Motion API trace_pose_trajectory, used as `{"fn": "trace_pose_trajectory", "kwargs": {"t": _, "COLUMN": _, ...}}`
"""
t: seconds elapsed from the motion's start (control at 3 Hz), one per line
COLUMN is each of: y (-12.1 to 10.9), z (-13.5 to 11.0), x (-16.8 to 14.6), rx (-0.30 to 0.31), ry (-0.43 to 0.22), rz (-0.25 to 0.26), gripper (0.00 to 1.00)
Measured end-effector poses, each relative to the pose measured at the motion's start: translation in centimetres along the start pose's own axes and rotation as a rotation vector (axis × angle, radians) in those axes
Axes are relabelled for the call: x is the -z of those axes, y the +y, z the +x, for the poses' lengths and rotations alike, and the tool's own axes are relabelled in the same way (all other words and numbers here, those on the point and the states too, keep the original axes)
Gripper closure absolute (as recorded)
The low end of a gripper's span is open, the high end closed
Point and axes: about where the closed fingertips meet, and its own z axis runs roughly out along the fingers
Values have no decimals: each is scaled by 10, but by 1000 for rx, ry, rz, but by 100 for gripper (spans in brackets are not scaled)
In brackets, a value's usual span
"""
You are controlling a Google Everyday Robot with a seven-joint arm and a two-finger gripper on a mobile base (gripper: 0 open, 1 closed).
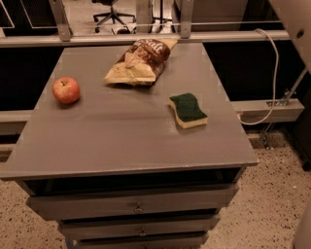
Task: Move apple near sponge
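The red apple [66,90] with a yellowish patch rests on the left side of the grey table top [121,141]. The sponge [187,110], dark green over a pale yellow base, lies flat on the right side of the table, well apart from the apple. My gripper is out of view. Only pale arm segments show in the top right and bottom right corners, beyond the table's right edge.
A brown-and-tan chip bag [138,61] lies at the back middle of the table. Drawers [138,206] sit below the table top. A white cable [272,73] hangs at the right. A rail [146,38] runs behind the table, and an office chair [112,10] stands farther back.
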Motion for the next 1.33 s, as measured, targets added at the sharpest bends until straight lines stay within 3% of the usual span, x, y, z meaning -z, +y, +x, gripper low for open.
{"fn": "trace_pose_trajectory", "kwargs": {"t": 0.33, "y": 13, "z": 104, "x": -25, "rx": 1, "ry": 28, "rz": -102, "gripper": 0}}
{"fn": "trace_pose_trajectory", "kwargs": {"t": 0.67, "y": 13, "z": 104, "x": -25, "rx": 1, "ry": 28, "rz": -102, "gripper": 0}}
{"fn": "trace_pose_trajectory", "kwargs": {"t": 1.0, "y": 24, "z": 117, "x": -34, "rx": 37, "ry": 80, "rz": -164, "gripper": 0}}
{"fn": "trace_pose_trajectory", "kwargs": {"t": 1.33, "y": 29, "z": 151, "x": -54, "rx": 101, "ry": 141, "rz": -303, "gripper": 0}}
